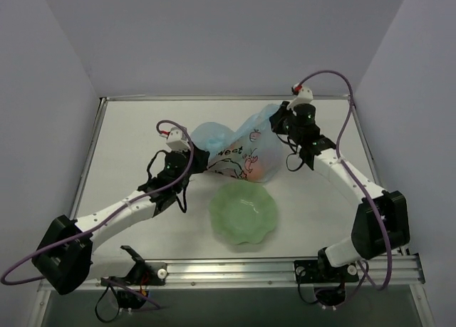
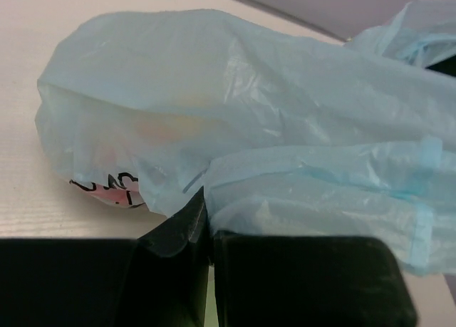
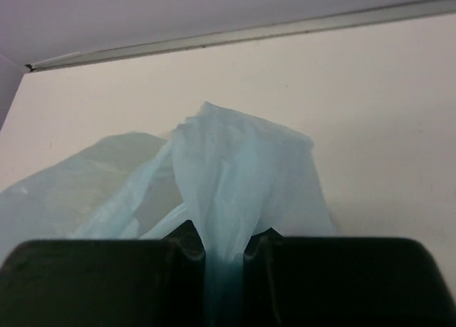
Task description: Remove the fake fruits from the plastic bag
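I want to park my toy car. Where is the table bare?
Bare table lies in the far left corner, behind the plastic bag, and right of the green bowl. The middle is crowded: left gripper and right gripper pinch the bag.

Left pincer (image 1: pixel 194 158) and right pincer (image 1: pixel 279 122) both pinched closed, facing each other

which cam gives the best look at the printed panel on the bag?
Top external: the printed panel on the plastic bag faces up, lettering and pink figures visible. Left wrist catches only a corner of the print. Right wrist shows plain blue plastic, no print.
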Tool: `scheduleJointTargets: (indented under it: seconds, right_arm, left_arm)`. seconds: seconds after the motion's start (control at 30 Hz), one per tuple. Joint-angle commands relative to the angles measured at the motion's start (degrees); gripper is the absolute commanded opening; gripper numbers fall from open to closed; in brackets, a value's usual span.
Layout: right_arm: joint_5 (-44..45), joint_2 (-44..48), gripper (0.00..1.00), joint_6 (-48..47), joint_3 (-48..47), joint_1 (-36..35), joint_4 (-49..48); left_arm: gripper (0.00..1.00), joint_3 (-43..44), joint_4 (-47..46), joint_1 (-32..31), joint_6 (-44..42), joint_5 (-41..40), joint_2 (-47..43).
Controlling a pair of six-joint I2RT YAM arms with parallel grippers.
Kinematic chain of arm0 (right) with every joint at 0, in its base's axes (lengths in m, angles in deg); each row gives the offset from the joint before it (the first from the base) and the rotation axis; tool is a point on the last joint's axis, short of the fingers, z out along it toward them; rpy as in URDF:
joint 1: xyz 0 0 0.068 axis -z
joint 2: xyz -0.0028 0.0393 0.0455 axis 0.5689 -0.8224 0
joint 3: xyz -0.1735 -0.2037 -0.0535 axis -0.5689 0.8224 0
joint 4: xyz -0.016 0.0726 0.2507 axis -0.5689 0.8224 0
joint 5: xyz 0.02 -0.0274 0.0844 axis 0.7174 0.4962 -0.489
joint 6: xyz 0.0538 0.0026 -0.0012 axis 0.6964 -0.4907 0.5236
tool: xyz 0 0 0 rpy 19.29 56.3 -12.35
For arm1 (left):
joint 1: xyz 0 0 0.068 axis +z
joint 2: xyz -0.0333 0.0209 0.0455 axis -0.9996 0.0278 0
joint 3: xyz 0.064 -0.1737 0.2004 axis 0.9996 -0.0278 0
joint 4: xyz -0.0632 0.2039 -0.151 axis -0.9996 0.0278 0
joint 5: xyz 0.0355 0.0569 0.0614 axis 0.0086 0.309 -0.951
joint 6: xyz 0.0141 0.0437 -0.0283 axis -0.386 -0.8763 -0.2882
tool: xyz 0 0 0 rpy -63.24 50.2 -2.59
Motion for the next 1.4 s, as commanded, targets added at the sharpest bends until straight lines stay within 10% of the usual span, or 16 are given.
scheduleJointTargets:
  seconds: [0.0, 0.2, 0.57, 0.77, 0.93, 1.1, 1.27, 1.37]
  right_arm:
    - [0.39, -4.48, 0.00, -3.49, -12.83, 0.29, 0.43]
    - [-1.37, -5.72, 0.00, -4.55, -22.71, 0.11, 4.04]
    - [3.20, 2.98, 0.00, -1.48, 6.83, 5.55, -0.62]
    - [5.22, 7.11, 0.00, -2.18, 9.90, 6.70, 4.91]
    - [5.22, 12.72, 0.23, -0.43, 14.56, 6.00, 5.88]
    - [6.10, 18.88, 0.62, 0.72, 12.64, 4.60, 9.83]
    - [7.51, 27.23, 0.63, 0.28, 8.24, 0.83, 16.51]
    - [6.63, 29.88, 0.44, 1.16, 6.92, -1.11, 17.66]
  left_arm:
    - [0.02, 3.20, -4.33, -0.25, 1.11, -4.57, -4.35]
    - [0.02, 6.20, -2.39, -0.43, 0.84, -4.39, -5.94]
    - [0.03, 3.55, 0.68, -2.80, 5.50, -4.74, -2.34]
    - [0.23, 9.62, 11.04, -3.33, -1.43, -10.72, -8.56]
    - [0.46, 10.07, 20.88, -4.03, -4.51, -11.42, -14.19]
    - [0.37, 10.41, 24.94, -11.83, -6.36, -11.07, -18.42]
    - [0.26, 14.19, 30.57, -21.77, -11.01, -15.72, -17.28]
    - [0.24, 17.61, 30.48, -26.09, -13.83, -16.00, -14.13]
